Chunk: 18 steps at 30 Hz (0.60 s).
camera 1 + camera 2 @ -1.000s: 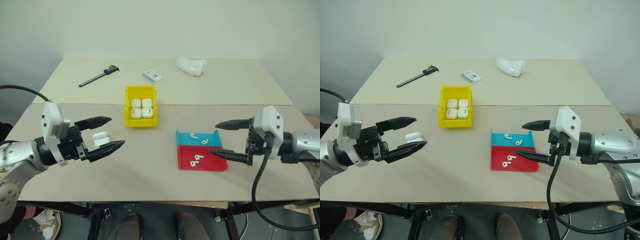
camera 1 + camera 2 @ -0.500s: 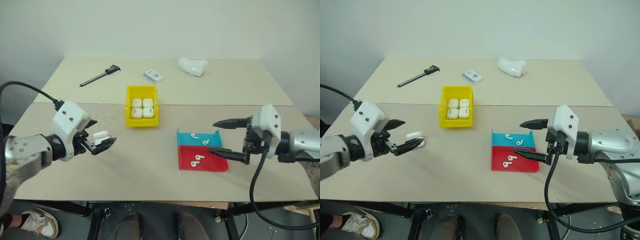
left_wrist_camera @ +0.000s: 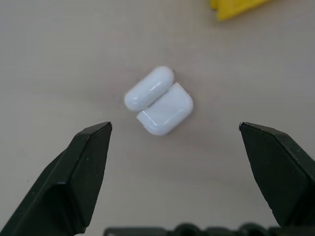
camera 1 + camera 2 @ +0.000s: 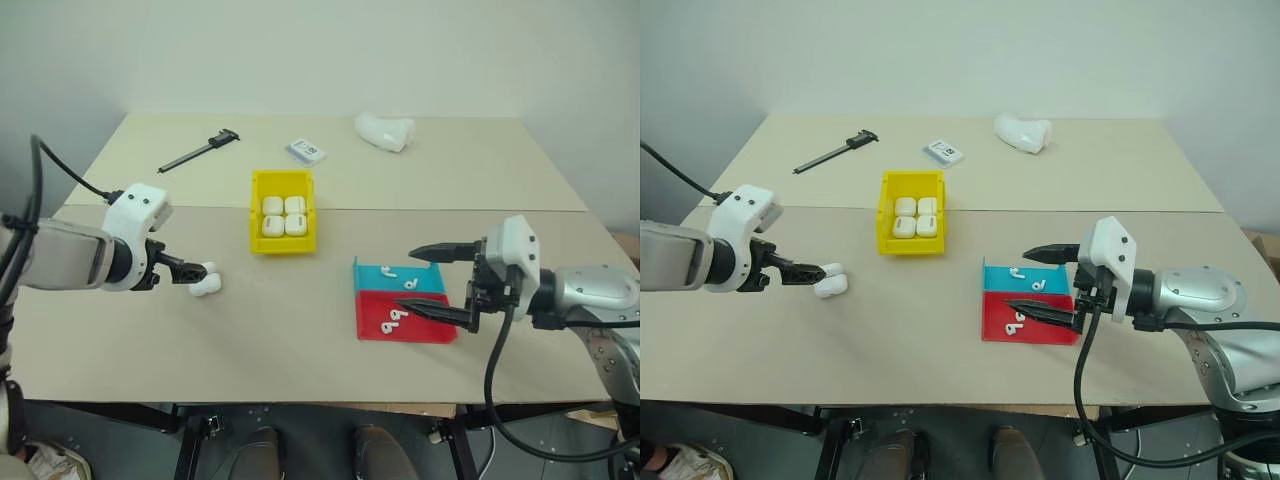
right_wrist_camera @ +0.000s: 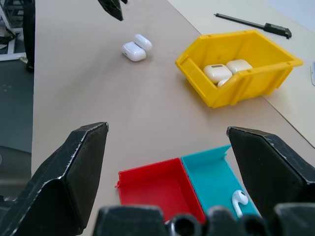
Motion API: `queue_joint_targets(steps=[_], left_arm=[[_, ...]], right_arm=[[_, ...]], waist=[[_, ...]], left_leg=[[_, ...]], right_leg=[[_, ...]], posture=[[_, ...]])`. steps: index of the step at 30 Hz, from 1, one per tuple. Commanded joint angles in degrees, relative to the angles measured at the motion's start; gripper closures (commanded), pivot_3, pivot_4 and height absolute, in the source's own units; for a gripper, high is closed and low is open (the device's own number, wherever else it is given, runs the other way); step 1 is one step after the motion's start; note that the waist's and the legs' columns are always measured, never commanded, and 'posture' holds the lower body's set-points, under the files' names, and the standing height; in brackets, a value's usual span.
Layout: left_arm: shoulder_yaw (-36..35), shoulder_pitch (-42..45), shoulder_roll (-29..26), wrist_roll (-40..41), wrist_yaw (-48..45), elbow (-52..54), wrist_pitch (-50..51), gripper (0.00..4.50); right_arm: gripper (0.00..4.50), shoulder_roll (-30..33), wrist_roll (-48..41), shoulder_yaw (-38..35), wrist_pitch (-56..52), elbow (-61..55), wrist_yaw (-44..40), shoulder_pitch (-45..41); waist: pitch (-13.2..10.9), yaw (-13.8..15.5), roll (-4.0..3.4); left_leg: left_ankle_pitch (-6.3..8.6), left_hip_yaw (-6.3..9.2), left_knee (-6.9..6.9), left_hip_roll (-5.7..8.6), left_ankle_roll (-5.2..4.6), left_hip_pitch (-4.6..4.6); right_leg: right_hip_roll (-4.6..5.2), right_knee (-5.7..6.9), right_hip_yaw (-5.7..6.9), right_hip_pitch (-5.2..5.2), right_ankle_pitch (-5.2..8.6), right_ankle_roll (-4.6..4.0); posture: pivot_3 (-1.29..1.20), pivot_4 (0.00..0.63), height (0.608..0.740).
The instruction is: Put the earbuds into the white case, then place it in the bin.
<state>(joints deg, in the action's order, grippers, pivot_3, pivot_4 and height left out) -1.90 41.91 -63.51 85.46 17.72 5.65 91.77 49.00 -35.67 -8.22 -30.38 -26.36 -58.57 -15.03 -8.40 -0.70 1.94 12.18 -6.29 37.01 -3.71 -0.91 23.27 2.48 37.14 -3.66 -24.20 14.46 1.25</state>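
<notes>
The white case (image 3: 160,101) lies on the table with its lid flipped open, left of the yellow bin (image 4: 254,215). My left gripper (image 3: 174,127) points down at the case, open, its fingers wide on either side and clear of it. From the head it sits just left of the case (image 4: 205,283). Earbuds lie in the teal tray (image 4: 387,270) and in the red tray (image 4: 390,320). My right gripper (image 4: 406,281) hovers open over the right side of those trays, holding nothing.
The bin holds several closed white cases (image 4: 284,215). The teal tray (image 4: 368,277) and red tray (image 4: 425,327) stand side by side. A black caliper (image 4: 198,151), a white-and-blue card box (image 4: 305,151) and a white curved piece (image 4: 383,131) lie at the back.
My left gripper has turned from level to pointing down and moved left and forward, and now aims at the open case. The right gripper has stayed over the trays.
</notes>
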Motion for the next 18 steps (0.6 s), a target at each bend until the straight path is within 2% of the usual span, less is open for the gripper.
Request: queue_joint_targets(steps=[1, 3, 7, 11, 14, 16, 18], left_arm=[[6.95, -0.77, -4.58, 22.58, 20.98, -1.79, -10.85, 0.00], [9.30, -2.36, -4.54, 27.22, 29.32, -0.81, -16.06, 0.00], [6.85, -6.62, 0.20, 27.54, 41.48, 1.13, -22.68, 0.00], [2.36, -9.66, 9.77, 27.54, 57.51, 4.16, -28.41, 0.00], [-0.84, -9.98, 19.12, 27.54, 70.13, 5.53, -32.20, 0.00], [-1.59, -10.17, 22.91, 27.54, 74.14, 5.95, -34.31, 0.00], [-1.65, -10.36, 24.35, 27.54, 74.78, 5.83, -35.35, 0.00]], right_arm=[[0.04, -0.30, -0.11, -0.06, 1.43, 0.39, -0.47, -1.61], [0.04, -0.30, 0.04, 0.45, 1.54, 1.13, -0.99, -2.35], [0.04, -0.15, 0.27, 0.94, 1.59, 2.67, -2.10, -3.88], [0.04, 0.24, 0.35, 0.97, 1.60, 3.81, -3.26, -4.71], [0.04, 0.50, 0.23, 0.82, 1.31, 4.18, -3.75, -5.18], [0.04, 0.77, -0.01, 0.70, 0.84, 4.28, -4.04, -5.64], [0.04, 1.00, -0.09, 0.67, 0.57, 4.42, -4.40, -6.00]], waist=[[0.00, -0.13, 0.01], [0.00, -0.14, 0.01], [0.00, 0.21, 0.00], [0.00, 0.83, 0.01], [0.01, 1.36, 0.02], [0.01, 1.45, 0.03], [0.02, 1.43, 0.03]], left_leg=[[0.00, 0.03, -0.01, -0.09, 0.00, 0.00], [0.01, 0.03, -0.02, -0.10, 0.02, 0.01], [-0.03, 0.01, -0.01, 0.01, 0.09, -0.10], [-0.06, 0.01, 0.00, 0.03, 0.13, -0.08], [-0.07, 0.01, 0.02, 0.05, 0.14, -0.03], [-0.07, 0.01, 0.02, 0.07, 0.15, -0.04], [-0.10, 0.00, 0.02, 0.10, 0.20, -0.05]], right_leg=[[0.06, 0.03, -0.03, -0.03, -0.01, -0.01], [0.11, 0.05, -0.09, -0.05, -0.02, -0.02], [0.10, 0.09, -0.08, 0.04, -0.05, -0.05], [0.06, 0.06, -0.04, 0.06, -0.07, -0.09], [0.07, 0.00, -0.05, 0.06, -0.08, -0.07], [0.08, -0.02, -0.05, 0.08, -0.10, -0.06], [0.07, -0.01, -0.05, 0.10, -0.10, -0.07]], posture=[[0.00, 0.150, 0.740], [0.00, 0.150, 0.740], [0.00, 0.150, 0.740], [0.00, 0.150, 0.740], [0.00, 0.150, 0.740], [0.00, 0.150, 0.740], [0.00, 0.150, 0.740]])
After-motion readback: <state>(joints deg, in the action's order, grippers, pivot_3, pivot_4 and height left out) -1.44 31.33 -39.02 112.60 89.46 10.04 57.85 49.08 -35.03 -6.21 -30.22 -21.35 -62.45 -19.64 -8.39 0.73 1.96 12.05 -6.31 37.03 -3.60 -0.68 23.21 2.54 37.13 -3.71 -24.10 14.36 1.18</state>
